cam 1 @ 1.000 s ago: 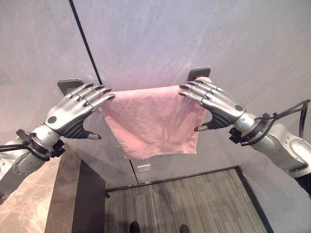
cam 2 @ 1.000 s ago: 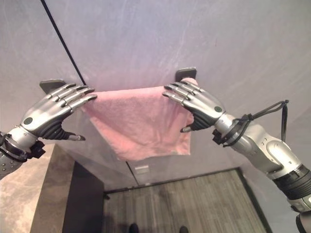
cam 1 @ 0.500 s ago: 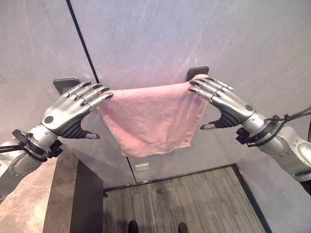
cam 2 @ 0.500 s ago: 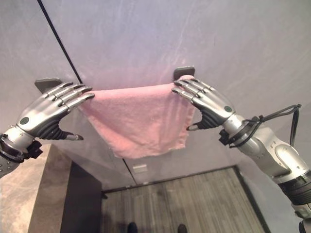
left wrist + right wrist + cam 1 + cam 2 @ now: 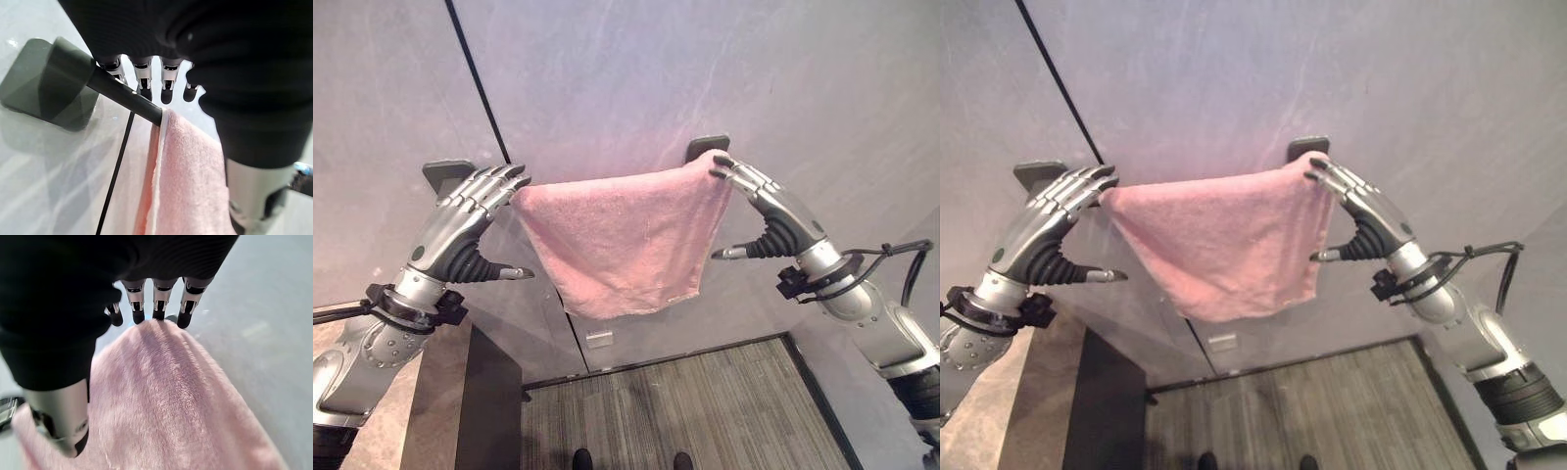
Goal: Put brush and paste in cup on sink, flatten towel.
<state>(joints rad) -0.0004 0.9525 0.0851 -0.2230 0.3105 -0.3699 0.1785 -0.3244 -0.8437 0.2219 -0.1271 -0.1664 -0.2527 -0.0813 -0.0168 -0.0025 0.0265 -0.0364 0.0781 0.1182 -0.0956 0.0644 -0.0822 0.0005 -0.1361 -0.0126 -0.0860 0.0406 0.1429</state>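
Now both hands have tipped more upright at the ends of the rail [image 5: 124,93]. The left hand [image 5: 460,220] rests straight fingers over the rail's left end; the right hand [image 5: 769,206] lays straight fingertips on the towel's [image 5: 622,235] raised right corner. The towel hangs skewed, so flattening looks unfinished.

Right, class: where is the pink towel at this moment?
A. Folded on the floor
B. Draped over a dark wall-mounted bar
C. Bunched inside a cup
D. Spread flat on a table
B: the pink towel hangs over the dark bar fixed to the wall, with the left hand and right hand at its two ends.
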